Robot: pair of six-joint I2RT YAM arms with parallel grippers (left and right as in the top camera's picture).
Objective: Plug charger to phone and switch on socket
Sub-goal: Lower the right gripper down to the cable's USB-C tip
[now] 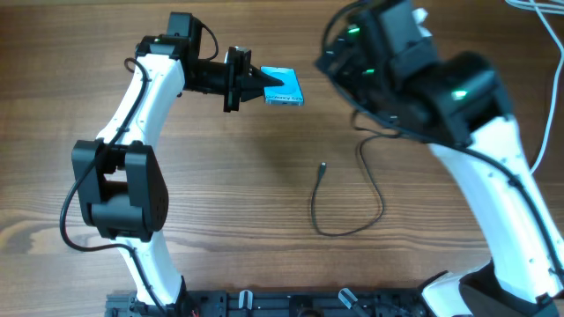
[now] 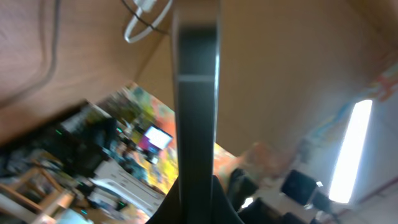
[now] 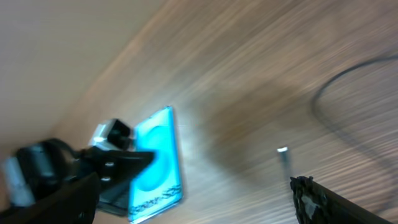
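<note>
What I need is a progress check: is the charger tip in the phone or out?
Out. The charger tip lies on the table, apart from the phone, which the left pincer grips.

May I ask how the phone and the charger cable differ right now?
The phone is clamped in the left gripper; the charger cable lies free on the table. The phone is a bright cyan slab; the cable is thin, black and curled. They are not yet joined.

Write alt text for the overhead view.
The left gripper grips a cyan-screened phone at the far side of a wooden table. The thin black charger cable lies curled near the middle, its plug tip free, beside the right arm.
</note>
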